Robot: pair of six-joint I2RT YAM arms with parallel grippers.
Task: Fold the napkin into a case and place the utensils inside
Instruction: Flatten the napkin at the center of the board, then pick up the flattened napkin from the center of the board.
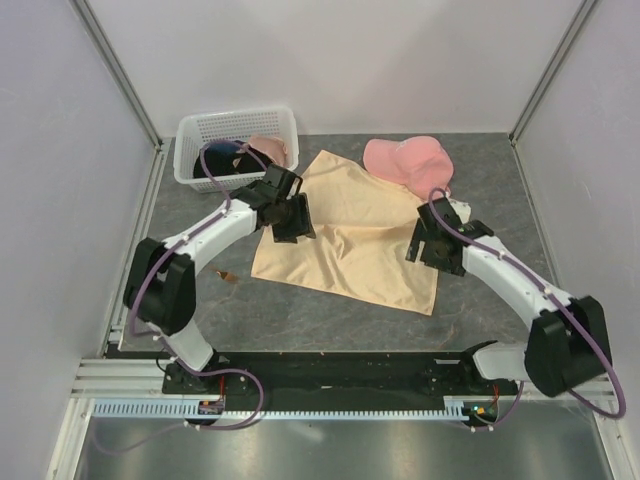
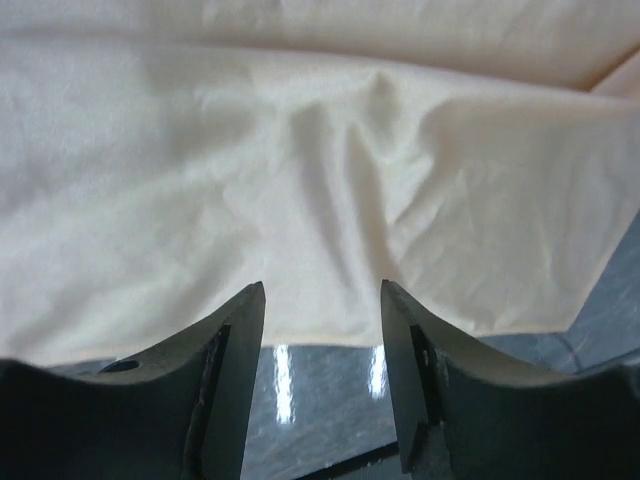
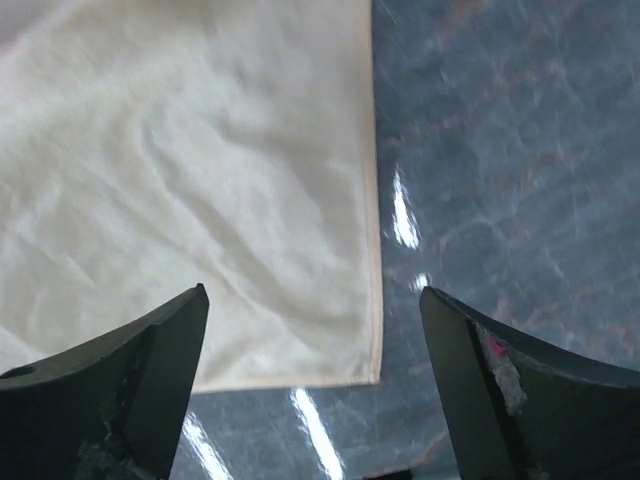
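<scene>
The peach-tan napkin (image 1: 350,235) lies spread and wrinkled on the grey table. My left gripper (image 1: 291,222) is open and empty above its left edge; the left wrist view shows the napkin (image 2: 320,190) edge just beyond the jaws. My right gripper (image 1: 432,245) is open and empty above the napkin's right side; the right wrist view shows a napkin corner (image 3: 370,375) between the jaws. A small brown wooden piece (image 1: 229,276) lies on the table left of the napkin. The other utensils are out of view.
A white basket (image 1: 193,125) with dark and pink clothes stands at the back left. A pink cap (image 1: 407,158) lies at the back, touching the napkin's far edge. Walls close in the table on three sides.
</scene>
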